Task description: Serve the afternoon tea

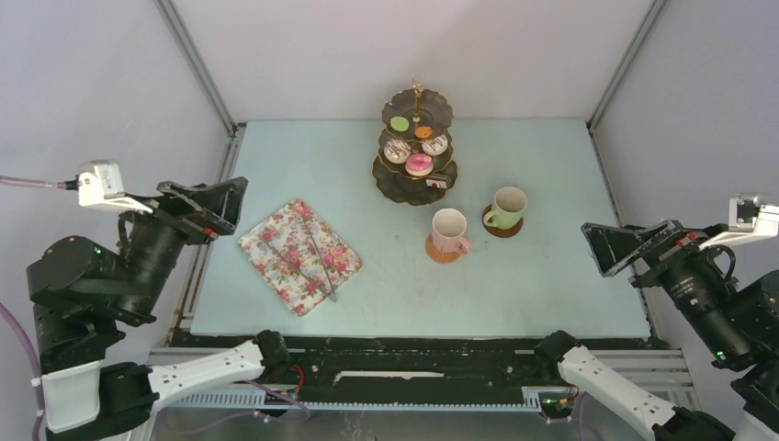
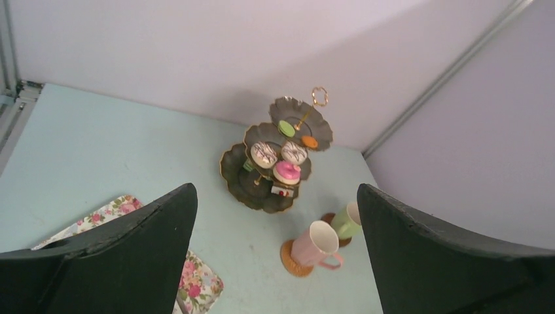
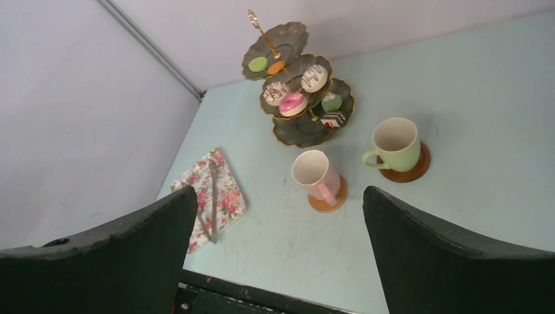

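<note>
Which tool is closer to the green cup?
Right. The right tool hangs at the table's right edge, a short way from the green cup; the left tool is at the left edge, beyond the floral cloth.

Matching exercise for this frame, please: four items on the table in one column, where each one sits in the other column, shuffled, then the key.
Items:
1. pink cup
2. green cup
3. tongs
4. pink doughnut

Places:
A. on the floral cloth
B. on the middle tier of the cake stand
C. on the dark brown coaster
D. on the light woven coaster

Pairs: 1-D, 2-C, 3-A, 4-B
</note>
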Action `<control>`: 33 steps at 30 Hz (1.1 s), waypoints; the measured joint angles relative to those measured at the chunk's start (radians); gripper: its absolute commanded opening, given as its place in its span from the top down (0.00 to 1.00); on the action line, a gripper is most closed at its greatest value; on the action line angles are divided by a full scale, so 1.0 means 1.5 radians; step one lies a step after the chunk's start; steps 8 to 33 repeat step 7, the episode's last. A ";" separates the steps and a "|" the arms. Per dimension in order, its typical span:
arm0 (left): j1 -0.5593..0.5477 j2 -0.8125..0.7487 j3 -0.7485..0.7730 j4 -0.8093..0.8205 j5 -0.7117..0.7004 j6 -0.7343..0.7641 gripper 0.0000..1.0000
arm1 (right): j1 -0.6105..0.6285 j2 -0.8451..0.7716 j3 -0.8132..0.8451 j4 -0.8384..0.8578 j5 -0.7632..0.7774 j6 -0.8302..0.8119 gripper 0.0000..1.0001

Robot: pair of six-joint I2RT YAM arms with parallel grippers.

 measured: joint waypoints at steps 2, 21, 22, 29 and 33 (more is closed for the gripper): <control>0.000 -0.001 0.001 0.014 -0.020 0.002 0.02 | 0.000 0.000 -0.001 0.001 0.010 -0.011 0.00; 0.000 -0.014 -0.020 0.073 -0.063 0.031 0.02 | 0.000 -0.020 -0.047 0.029 0.015 -0.045 0.00; 0.000 -0.014 -0.020 0.073 -0.063 0.031 0.02 | 0.000 -0.020 -0.047 0.029 0.015 -0.045 0.00; 0.000 -0.014 -0.020 0.073 -0.063 0.031 0.02 | 0.000 -0.020 -0.047 0.029 0.015 -0.045 0.00; 0.000 -0.014 -0.020 0.073 -0.063 0.031 0.02 | 0.000 -0.020 -0.047 0.029 0.015 -0.045 0.00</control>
